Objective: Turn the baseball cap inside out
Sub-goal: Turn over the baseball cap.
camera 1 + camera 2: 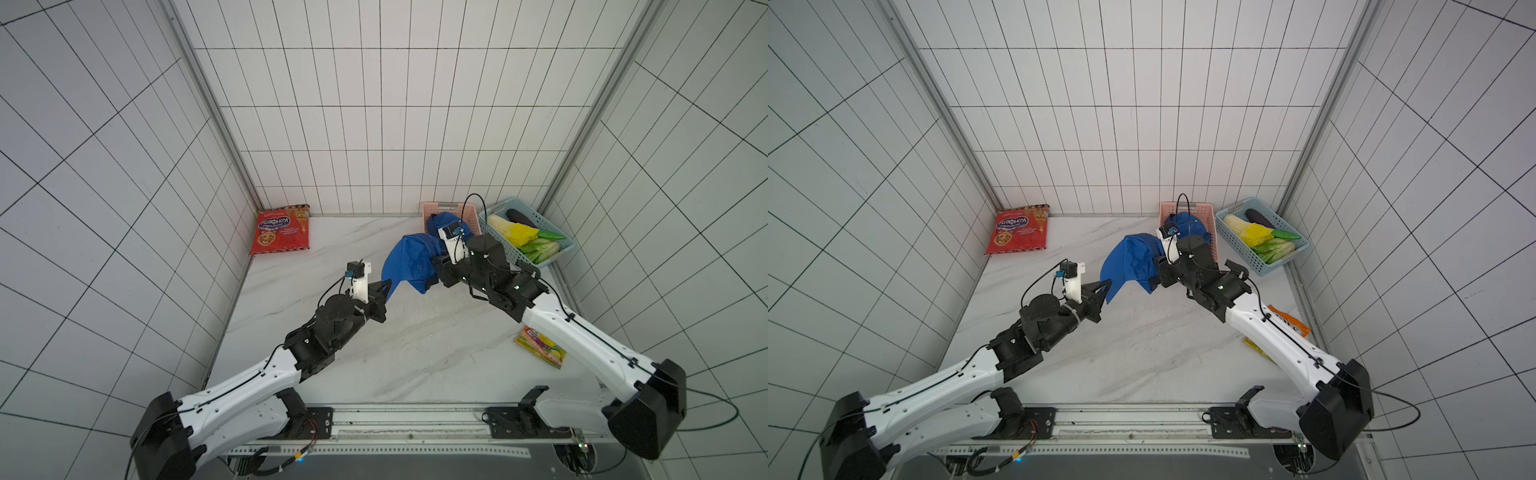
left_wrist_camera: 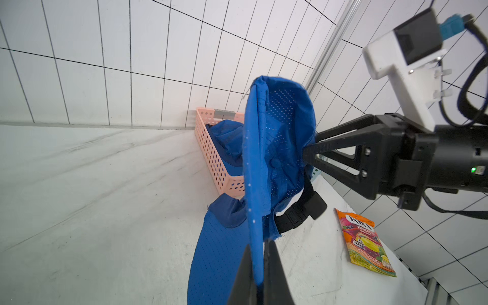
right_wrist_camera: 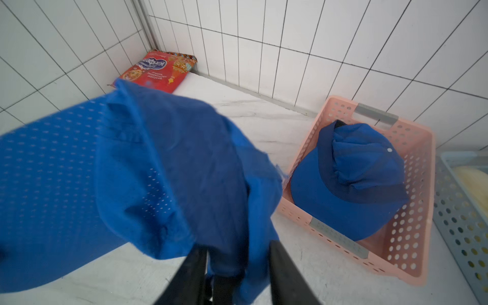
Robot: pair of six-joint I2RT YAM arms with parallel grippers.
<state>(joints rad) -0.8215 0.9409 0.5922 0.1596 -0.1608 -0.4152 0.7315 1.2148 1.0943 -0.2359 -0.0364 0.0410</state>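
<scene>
A: At that moment your left pincer point(image 2: 259, 245) was clamped shut on the tip of the brim. It held the baseball cap point(image 1: 409, 262) up off the table point(image 1: 415, 357), between your two arms.

B: Your right pincer point(image 3: 237, 245) sat at the back of the crown, jaws partly apart with blue cloth bunched between them. Whether it truly gripped, I could not tell you.

A: The crown looked dented and crumpled, its mesh lining facing your left wrist camera. I'd judge you had begun the turn but not finished it. The crown had yet to come through past the brim, and the black strap point(image 2: 295, 216) hung loose below.

B: The table around you was pale and marble-patterned. A fruit-candy packet point(image 1: 540, 353) lay near your right arm. Farther back stood a pink basket point(image 3: 420, 206) holding a second blue cap point(image 3: 351, 179), with a blue basket point(image 1: 555, 255) of vegetables just beside it. A red snack bag point(image 1: 282, 230) sat in the far left corner.

A: White tiled walls point(image 1: 374, 124) closed you in on three sides.
</scene>
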